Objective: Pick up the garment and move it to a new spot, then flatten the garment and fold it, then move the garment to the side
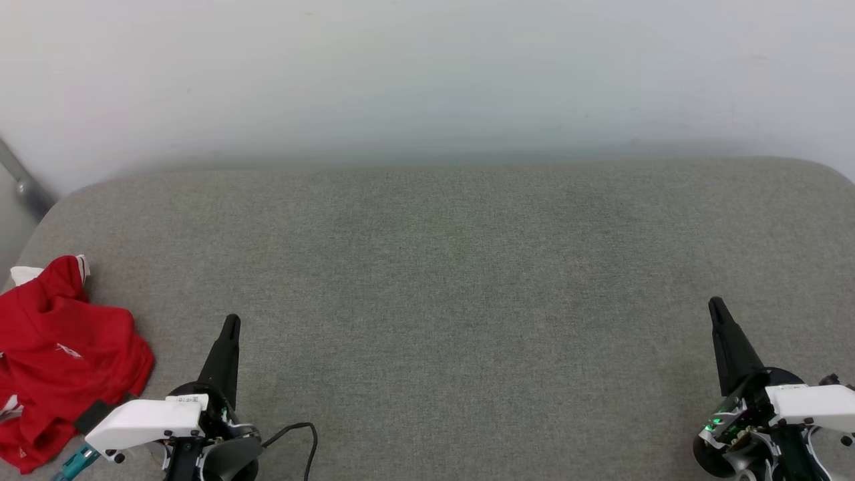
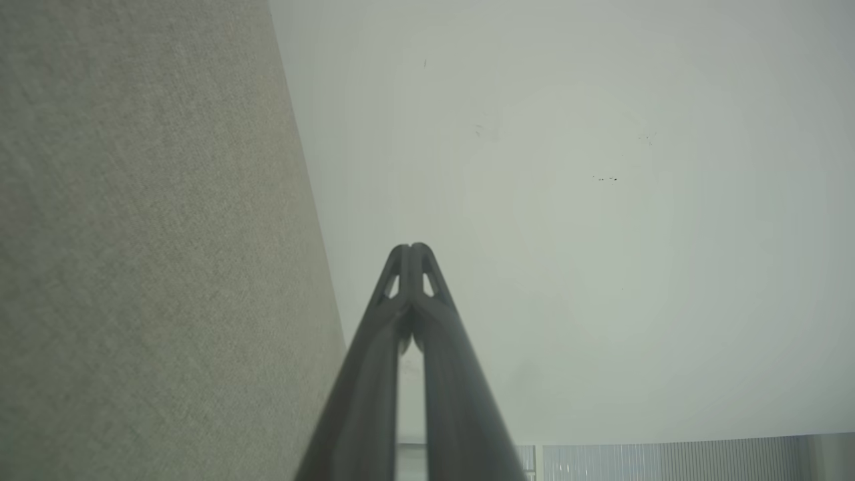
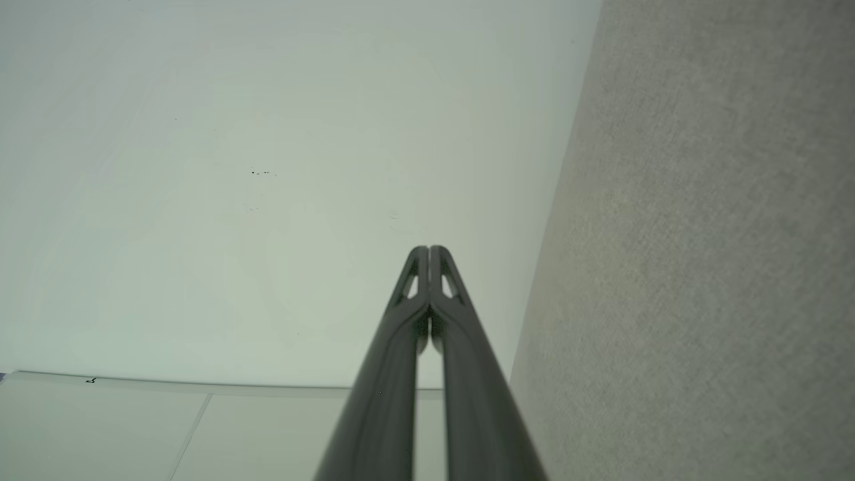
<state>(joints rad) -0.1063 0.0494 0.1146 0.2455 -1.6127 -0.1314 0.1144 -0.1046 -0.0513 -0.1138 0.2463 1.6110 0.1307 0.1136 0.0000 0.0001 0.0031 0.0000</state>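
A grey, fabric-covered tabletop (image 1: 427,267) stretches to a plain white wall (image 1: 427,73). The garment (image 1: 60,347), a red shirt with a bit of white sleeve showing, lies crumpled in a heap at the tabletop's far left edge, partly cut off by the head view's border. The left hand (image 1: 231,322) sits at the lower left, near the garment but not touching it, its two dark fingers pressed together and holding nothing. The right hand (image 1: 716,306) sits at the lower right, well apart from the garment, likewise closed and empty. A loose black cable (image 1: 304,434) loops on the tabletop beside the left arm.

Nothing has been picked up yet. The likely risks lie in the reach: the closed fingers would only push the heap unless they spread first, and a push could slide the shirt off the nearby edge. A pinch on a single fold could lift the cloth in a twisted bunch, making flattening harder. The cable could snag as the left arm swings over.
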